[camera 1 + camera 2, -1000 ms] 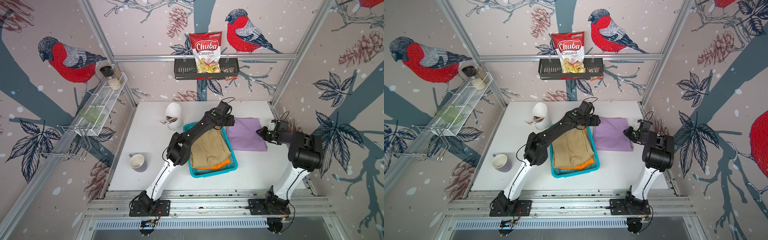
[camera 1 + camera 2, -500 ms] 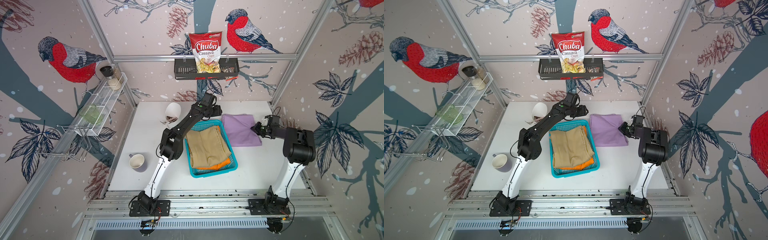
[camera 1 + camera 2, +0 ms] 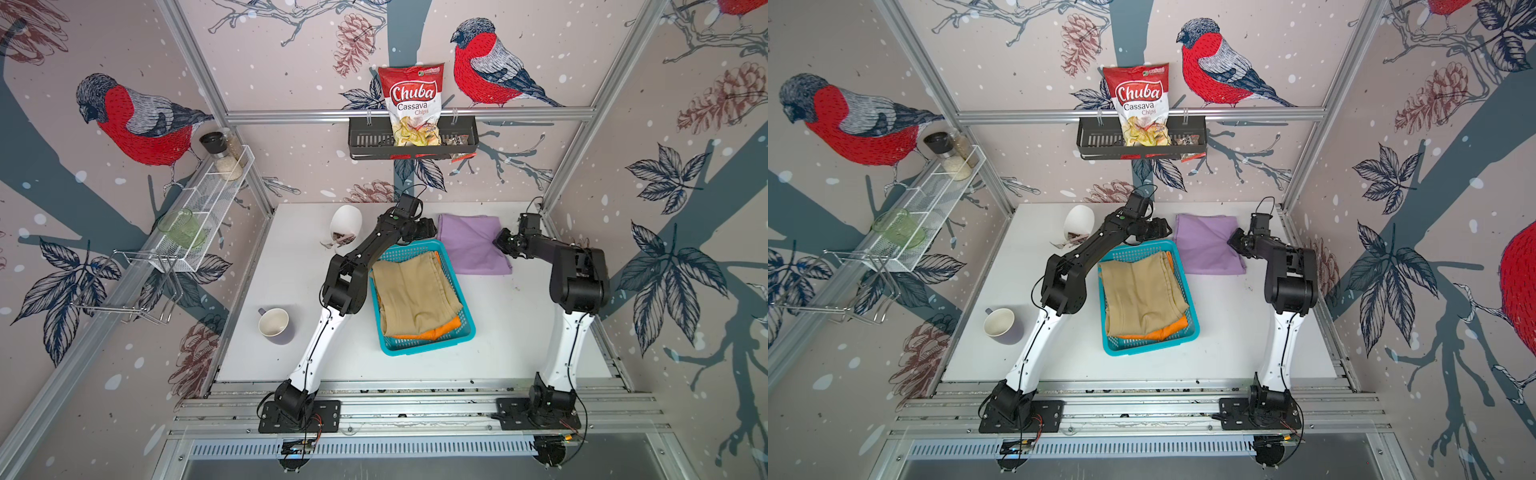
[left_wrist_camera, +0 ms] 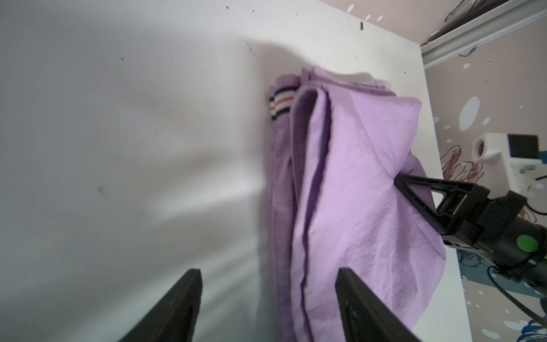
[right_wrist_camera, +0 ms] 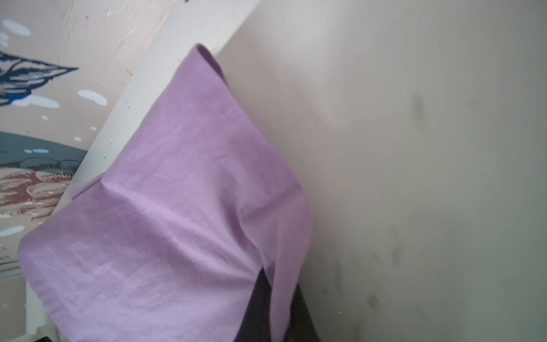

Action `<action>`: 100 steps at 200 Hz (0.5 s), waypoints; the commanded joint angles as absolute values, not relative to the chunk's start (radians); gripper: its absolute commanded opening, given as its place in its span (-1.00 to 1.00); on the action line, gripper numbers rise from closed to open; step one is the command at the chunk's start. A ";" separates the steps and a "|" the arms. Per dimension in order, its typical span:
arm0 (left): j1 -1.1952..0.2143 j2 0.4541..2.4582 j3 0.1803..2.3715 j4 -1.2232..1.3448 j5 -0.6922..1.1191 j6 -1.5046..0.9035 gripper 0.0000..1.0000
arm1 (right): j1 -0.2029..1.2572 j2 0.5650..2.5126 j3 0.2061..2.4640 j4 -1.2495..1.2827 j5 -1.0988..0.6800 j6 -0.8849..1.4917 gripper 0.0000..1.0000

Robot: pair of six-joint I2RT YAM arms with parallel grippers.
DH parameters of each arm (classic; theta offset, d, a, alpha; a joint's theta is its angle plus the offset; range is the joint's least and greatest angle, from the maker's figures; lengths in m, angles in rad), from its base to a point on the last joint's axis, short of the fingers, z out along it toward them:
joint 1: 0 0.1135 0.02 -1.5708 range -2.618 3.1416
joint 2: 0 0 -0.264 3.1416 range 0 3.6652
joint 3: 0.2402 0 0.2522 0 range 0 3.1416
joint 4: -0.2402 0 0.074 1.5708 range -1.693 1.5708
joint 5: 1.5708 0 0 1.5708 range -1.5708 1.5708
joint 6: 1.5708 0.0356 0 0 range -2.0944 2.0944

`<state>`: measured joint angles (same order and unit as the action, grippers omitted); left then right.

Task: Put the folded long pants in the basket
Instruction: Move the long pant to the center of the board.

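The lilac pants (image 3: 471, 245) lay on the surface (image 3: 519, 332) just beyond the basket's (image 3: 428, 345) far right corner, not yet in it. The tan pants (image 3: 411, 291), with the orange pants (image 3: 442, 328) under them, already filled the basket. The right tool (image 4: 398, 181) was clamped on the lilac edge farthest from the basket, puckering only the top layers. The left tool (image 4: 269, 284) hung with its jaws apart over the opposite edge, just past the basket's far rim, gripping nothing. A lift from that one pinch would likely let the lower layers sag and the fold open. A low drag could catch the rim or shove the basket. The left arm (image 3: 374, 249) crossed the basket's far left corner and narrowed the way in. The surface to the basket's right lay bare, and the wall (image 3: 623, 208) stood close behind the right tool.
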<state>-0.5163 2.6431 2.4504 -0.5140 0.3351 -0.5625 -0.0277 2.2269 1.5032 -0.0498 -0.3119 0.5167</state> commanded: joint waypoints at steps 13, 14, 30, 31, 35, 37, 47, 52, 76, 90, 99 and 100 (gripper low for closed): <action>-0.509 2.670 2.453 -0.468 0.360 -0.571 0.53 | 0.027 2.279 1.544 -0.182 -0.274 0.486 -1.00; -0.509 2.671 2.453 -0.468 0.360 -0.572 0.53 | 0.027 2.279 1.544 -0.181 -0.275 0.488 -1.00; -0.505 2.689 2.449 -0.479 0.353 -0.576 0.53 | 0.034 2.287 1.537 -0.165 -0.291 0.511 -1.00; -0.504 2.690 2.449 -0.479 0.352 -0.576 0.53 | 0.034 2.287 1.536 -0.165 -0.293 0.513 -1.00; -0.503 2.694 2.447 -0.486 0.345 -0.576 0.53 | 0.034 2.287 1.534 -0.160 -0.298 0.519 -1.00; -0.504 2.695 2.447 -0.489 0.342 -0.574 0.53 | 0.035 2.287 1.533 -0.159 -0.301 0.520 -1.00; -0.503 2.700 2.437 -0.503 0.323 -0.569 0.53 | 0.037 2.287 1.526 -0.149 -0.316 0.529 -1.00; -0.502 2.700 2.427 -0.509 0.313 -0.568 0.53 | 0.038 2.286 1.521 -0.145 -0.317 0.531 -1.00; -0.495 2.687 2.374 -0.522 0.269 -0.571 0.54 | 0.042 2.274 1.504 -0.138 -0.313 0.532 -1.00; -0.494 2.678 2.335 -0.477 0.306 -0.585 0.54 | 0.044 2.268 1.496 -0.130 -0.315 0.535 -1.00; -0.493 2.679 2.323 -0.446 0.340 -0.602 0.57 | 0.047 2.269 1.495 -0.125 -0.312 0.538 -1.00; -0.493 2.680 2.323 -0.442 0.343 -0.604 0.57 | 0.047 2.269 1.495 -0.125 -0.313 0.537 -1.00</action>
<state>-0.4946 2.6720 2.3619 -0.4118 0.3122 -0.5774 0.0322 2.2601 1.5124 0.0257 -0.2882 0.5224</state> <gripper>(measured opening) 0.772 0.103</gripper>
